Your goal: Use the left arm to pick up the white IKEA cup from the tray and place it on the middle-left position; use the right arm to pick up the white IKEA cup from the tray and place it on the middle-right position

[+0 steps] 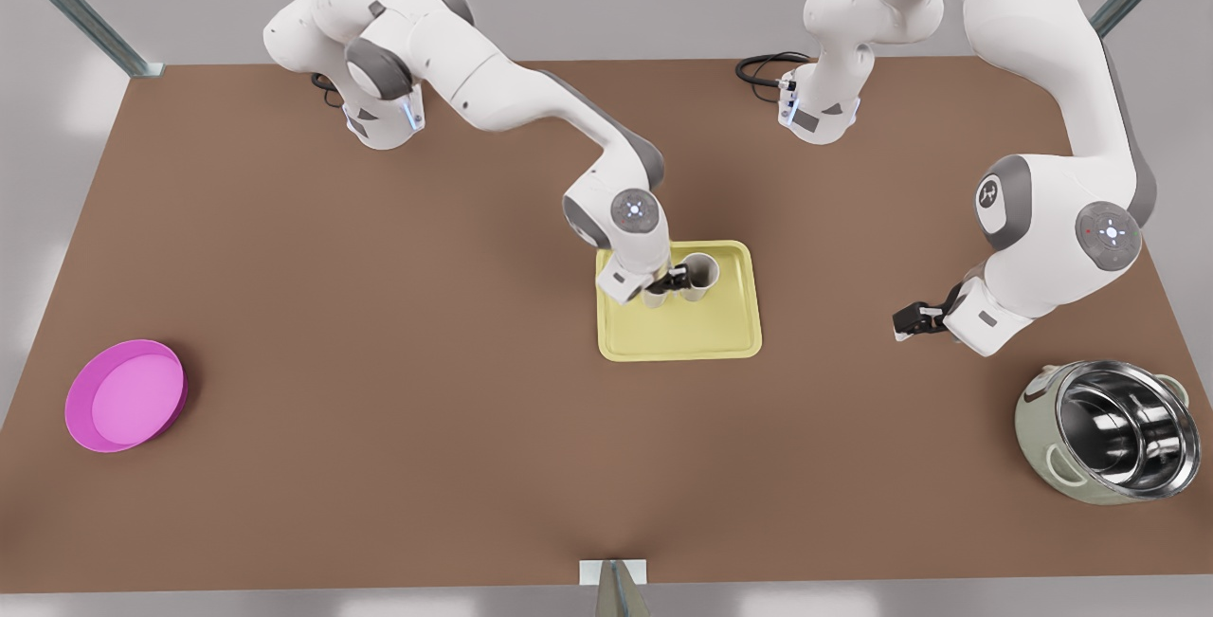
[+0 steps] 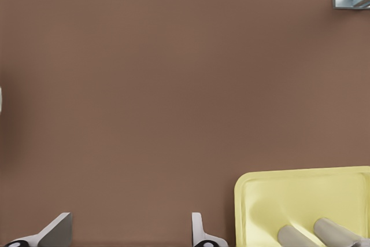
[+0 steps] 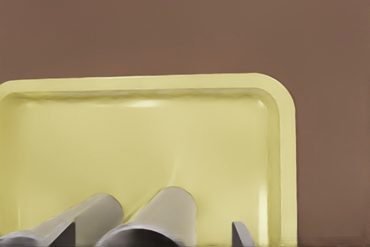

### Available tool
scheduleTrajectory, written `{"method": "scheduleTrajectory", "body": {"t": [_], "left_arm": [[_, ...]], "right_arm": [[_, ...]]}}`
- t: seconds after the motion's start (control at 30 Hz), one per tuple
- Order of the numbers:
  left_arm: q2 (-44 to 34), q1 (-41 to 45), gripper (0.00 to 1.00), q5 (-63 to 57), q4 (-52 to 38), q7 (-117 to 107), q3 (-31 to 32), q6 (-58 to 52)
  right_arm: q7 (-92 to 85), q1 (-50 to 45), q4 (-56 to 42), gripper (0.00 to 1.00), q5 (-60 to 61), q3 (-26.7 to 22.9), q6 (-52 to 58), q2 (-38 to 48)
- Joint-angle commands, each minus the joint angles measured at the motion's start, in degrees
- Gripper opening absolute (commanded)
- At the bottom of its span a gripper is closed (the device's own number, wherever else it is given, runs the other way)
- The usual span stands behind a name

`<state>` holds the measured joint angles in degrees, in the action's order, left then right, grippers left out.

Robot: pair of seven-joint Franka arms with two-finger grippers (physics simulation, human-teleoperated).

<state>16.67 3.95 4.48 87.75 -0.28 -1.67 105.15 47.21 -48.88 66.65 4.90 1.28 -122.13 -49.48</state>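
Pale-yellow tray (image 1: 720, 337) is loaded with two upright cups. One cup (image 3: 156, 215) is straddled, apparently untouched, by the right gripper (image 3: 151, 231), jaws apart. Well apart from the tray, the left gripper (image 1: 908, 318) is held with jaws spread.

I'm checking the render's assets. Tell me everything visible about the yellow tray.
The tray is a flat, pale-yellow rectangle with rounded corners and a low raised rim, like smooth plastic. It lies level mid-table. Two white cups stand on its half nearer the arm bases. The right tool hangs open at them; the left tool waits open toward the front view's right.
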Motion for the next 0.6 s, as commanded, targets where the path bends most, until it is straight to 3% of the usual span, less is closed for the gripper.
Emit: {"method": "scheduleTrajectory", "body": {"t": [0.0,0.33,0.47,0.5,0.57], "left_arm": [[-0.06,0.01,1.00,-0.09,0.23,-1.22,0.00,-0.03],[-0.15,0.01,1.00,-0.09,0.58,-1.39,0.00,0.05],[-0.06,6.42,1.00,-2.55,2.60,-9.47,0.09,2.60],[0.20,9.41,1.00,-2.55,2.78,-13.26,0.09,3.66],[1.17,10.91,1.00,-2.55,2.95,-14.31,0.09,4.62]], "right_arm": [[10.19,-0.08,0.94,1.00,0.02,0.03,1.11,0.87],[9.22,-0.61,7.97,1.00,-1.30,-0.14,0.93,2.63],[9.13,-0.69,8.68,0.99,-1.38,-0.14,0.06,2.54],[9.13,-0.78,8.68,0.95,-1.30,-0.14,-1.79,2.28],[9.13,-0.69,8.68,0.71,-1.30,-0.14,-2.41,2.19]]}}
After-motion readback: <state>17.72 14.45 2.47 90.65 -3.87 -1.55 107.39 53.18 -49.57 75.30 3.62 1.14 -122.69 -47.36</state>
